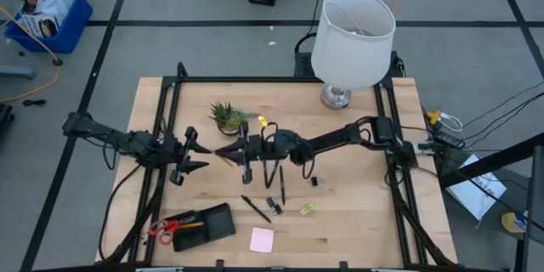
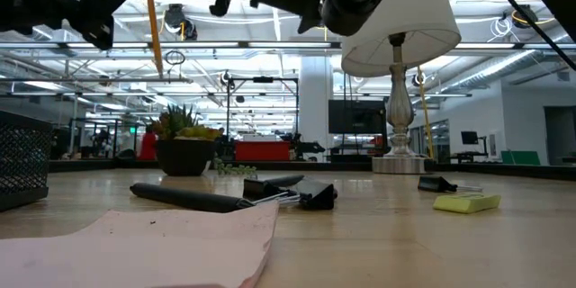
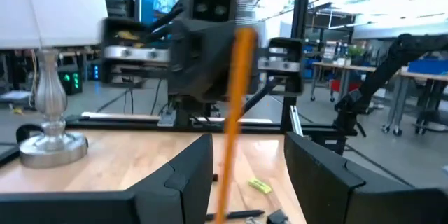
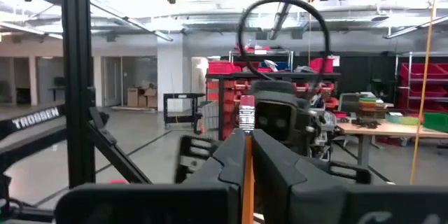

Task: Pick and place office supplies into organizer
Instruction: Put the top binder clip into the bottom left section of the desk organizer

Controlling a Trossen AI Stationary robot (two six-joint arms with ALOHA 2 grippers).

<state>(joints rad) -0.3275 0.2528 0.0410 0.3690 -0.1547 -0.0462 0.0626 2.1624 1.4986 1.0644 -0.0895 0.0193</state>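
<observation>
Orange pencil [image 4: 248,182] being pinched upright by right gripper [image 4: 248,155] mid-air; left gripper [image 3: 241,175] fingers spread around it. Closing left squarely before right releasing, prob.

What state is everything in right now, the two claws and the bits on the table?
Right gripper: shut on the pencil, held above the table.
Left gripper: jaws open, either side of the pencil.
Organizer: holds the scissors.
Pink pad: flat on the table.
Lamp: upright.
</observation>
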